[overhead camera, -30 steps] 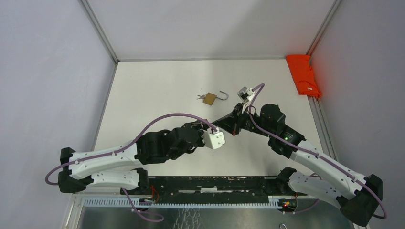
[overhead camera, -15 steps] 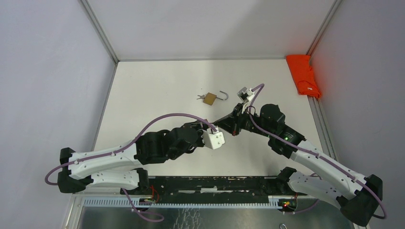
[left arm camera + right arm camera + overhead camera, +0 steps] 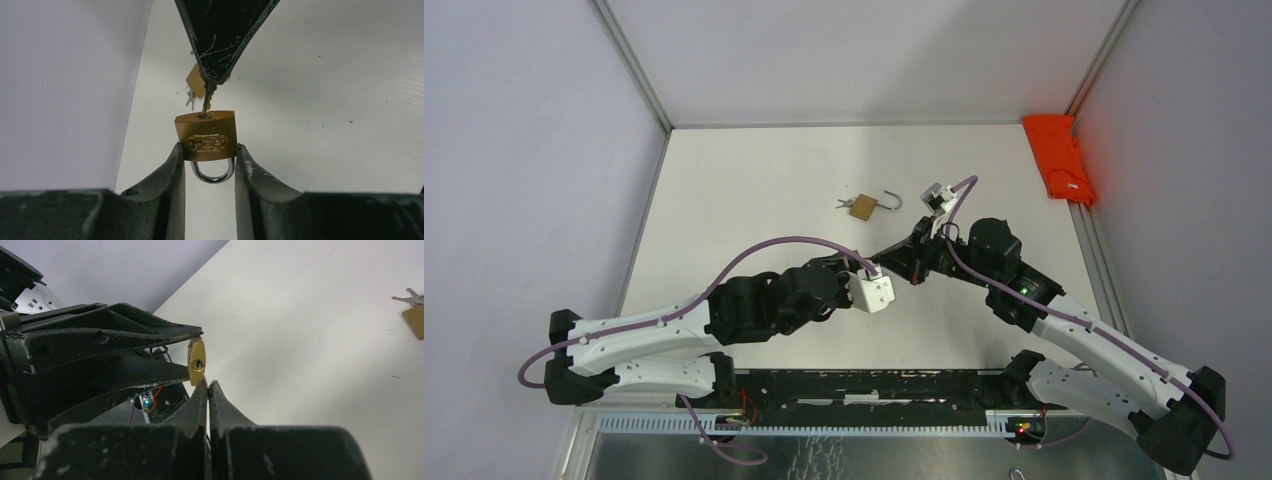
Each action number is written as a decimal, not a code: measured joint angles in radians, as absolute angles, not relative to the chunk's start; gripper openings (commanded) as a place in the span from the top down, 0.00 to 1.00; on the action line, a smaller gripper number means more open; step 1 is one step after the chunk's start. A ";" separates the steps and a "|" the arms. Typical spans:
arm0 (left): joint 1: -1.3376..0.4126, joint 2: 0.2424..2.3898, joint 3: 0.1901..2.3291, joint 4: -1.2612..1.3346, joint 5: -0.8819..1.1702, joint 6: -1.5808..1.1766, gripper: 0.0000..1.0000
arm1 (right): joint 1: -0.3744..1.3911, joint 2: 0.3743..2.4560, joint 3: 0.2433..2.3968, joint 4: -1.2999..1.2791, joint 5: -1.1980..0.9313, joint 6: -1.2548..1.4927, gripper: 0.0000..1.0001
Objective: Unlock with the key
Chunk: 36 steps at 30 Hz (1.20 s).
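White table (image 3: pixel 754 190), grey walls (image 3: pixel 524 150)

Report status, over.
Left gripper shut on padlock. Right gripper shut on key, tip at keyhole. Shackle closed. Nothing in the way.

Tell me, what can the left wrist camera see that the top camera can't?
Only the left wrist view shows the brass padlock squeezed in the left gripper, with the right gripper holding the key at its keyhole. Only the top view shows the orange cloth near the far right corner. Both show the other padlock lying on the table.
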<state>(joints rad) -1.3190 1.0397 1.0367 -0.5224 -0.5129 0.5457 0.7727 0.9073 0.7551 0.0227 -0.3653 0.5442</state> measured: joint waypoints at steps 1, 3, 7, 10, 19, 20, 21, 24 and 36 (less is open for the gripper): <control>-1.319 1.040 1.037 -0.522 -0.513 0.545 0.98 | 0.773 0.907 0.755 0.023 -0.365 0.545 1.00; -1.319 1.040 1.037 -0.522 -0.513 0.545 0.98 | 0.774 0.907 0.755 0.023 -0.365 0.545 1.00; -1.319 1.040 1.037 -0.523 -0.513 0.544 0.98 | 0.778 0.907 0.755 0.024 -0.364 0.545 1.00; -1.319 1.038 1.037 -0.524 -0.512 0.544 0.98 | 0.778 0.907 0.755 0.025 -0.364 0.545 1.00; -1.319 1.034 1.037 -0.531 -0.511 0.543 0.98 | 0.783 0.913 0.755 0.029 -0.361 0.545 1.00; -1.319 1.034 1.037 -0.534 -0.511 0.543 0.98 | 0.784 0.915 0.755 0.029 -0.361 0.545 1.00; -1.319 1.034 1.037 -0.537 -0.510 0.543 0.98 | 0.784 0.916 0.755 0.029 -0.362 0.545 1.00; -1.319 1.034 1.037 -0.542 -0.500 0.543 0.98 | 0.785 0.920 0.756 0.029 -0.362 0.544 1.00; -1.317 1.030 1.037 -0.548 -0.496 0.543 0.98 | 0.788 0.934 0.767 0.029 -0.371 0.545 1.00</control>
<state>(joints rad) -1.3167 1.0302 1.0367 -0.5476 -0.4961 0.5434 0.7879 0.9337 0.7666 0.0288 -0.3706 0.5446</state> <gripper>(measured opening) 0.375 0.009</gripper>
